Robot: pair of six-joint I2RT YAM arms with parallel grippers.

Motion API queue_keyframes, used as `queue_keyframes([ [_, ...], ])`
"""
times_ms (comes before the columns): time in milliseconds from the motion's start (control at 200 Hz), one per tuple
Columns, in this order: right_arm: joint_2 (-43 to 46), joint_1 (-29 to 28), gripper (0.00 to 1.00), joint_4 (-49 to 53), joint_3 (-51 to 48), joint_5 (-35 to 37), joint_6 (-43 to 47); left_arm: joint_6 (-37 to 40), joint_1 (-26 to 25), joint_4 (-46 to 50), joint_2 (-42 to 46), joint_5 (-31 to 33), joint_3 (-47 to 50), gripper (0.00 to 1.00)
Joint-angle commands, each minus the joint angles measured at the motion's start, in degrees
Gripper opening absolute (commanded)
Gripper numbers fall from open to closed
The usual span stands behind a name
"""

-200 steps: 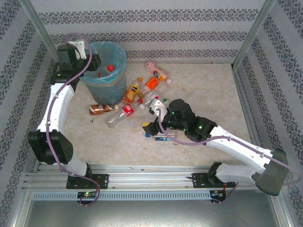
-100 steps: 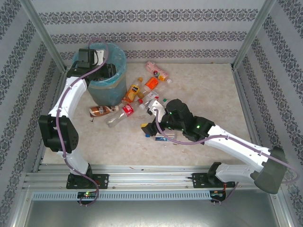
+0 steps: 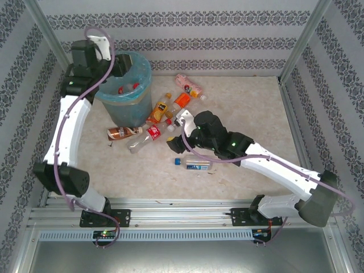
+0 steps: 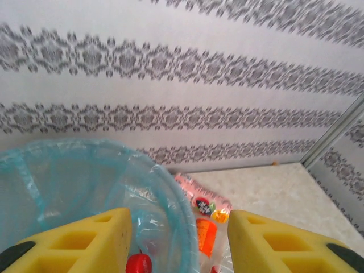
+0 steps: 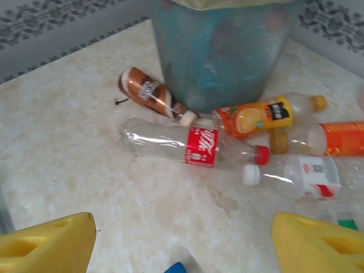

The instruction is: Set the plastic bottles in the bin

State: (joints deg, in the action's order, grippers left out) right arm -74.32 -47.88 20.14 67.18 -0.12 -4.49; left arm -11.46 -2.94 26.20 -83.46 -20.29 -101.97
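The bin [image 3: 126, 96], blue-grey with a light-blue bag, stands at the back left. My left gripper [image 3: 116, 65] hangs open and empty over its left rim [image 4: 170, 199], with red caps [image 4: 138, 263] lying inside below. Plastic bottles lie in front of and to the right of the bin: a brown-label one [image 3: 120, 132], a red-label one [image 5: 187, 145], an orange-juice one [image 5: 256, 116], an orange one [image 3: 182, 100] and a pink one [image 4: 202, 199]. My right gripper [image 3: 173, 142] hovers open and empty well above the table [image 5: 182, 239], just short of the red-label bottle. A blue-capped bottle [image 3: 193, 165] lies nearer me.
A clear bottle with a white cap [image 5: 296, 173] and a green cap [image 5: 341, 223] lie by my right finger. Patterned walls and metal posts [image 3: 301, 40] enclose the table. Bare tabletop stretches right [image 3: 250, 108] and front left [image 3: 131, 170].
My right gripper has moved back off the blue-capped bottle toward the cluster, leaving that bottle uncovered. My left gripper has risen higher over the bin, its fingers slightly wider.
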Motion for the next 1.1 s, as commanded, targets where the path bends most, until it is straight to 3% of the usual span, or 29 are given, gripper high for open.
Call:
queue_keyframes([
  [0,-1.3,4.9,0.81,6.2,2.8,3.6,-7.7,-2.1,-0.6,-5.8,7.5,-1.2,8.8,0.48],
  [190,-5.4,16.8,0.83,8.5,3.3,-0.6,-20.0,4.0,-6.8,-15.2,22.8,-4.1,31.1,0.50],
  [425,-19.6,20.8,0.82,13.5,13.5,-1.4,-29.0,11.7,-13.4,-17.2,32.6,-6.7,51.2,0.53],
  [590,-29.9,19.7,0.80,13.2,22.9,-4.0,-31.2,14.7,-14.6,-23.2,36.7,-3.6,61.5,0.57],
  [784,-38.2,16.0,0.79,13.5,30.8,-7.7,-31.3,16.1,-14.7,-23.0,38.3,4.5,63.3,0.60],
  [899,-39.1,12.9,0.74,11.9,29.5,-8.4,-37.0,17.2,-14.7,-22.0,39.3,11.2,63.3,0.61],
  [1099,-37.4,5.1,0.75,6.6,22.6,-2.8,-47.4,19.7,-14.6,-23.3,43.7,20.1,64.6,0.65],
])
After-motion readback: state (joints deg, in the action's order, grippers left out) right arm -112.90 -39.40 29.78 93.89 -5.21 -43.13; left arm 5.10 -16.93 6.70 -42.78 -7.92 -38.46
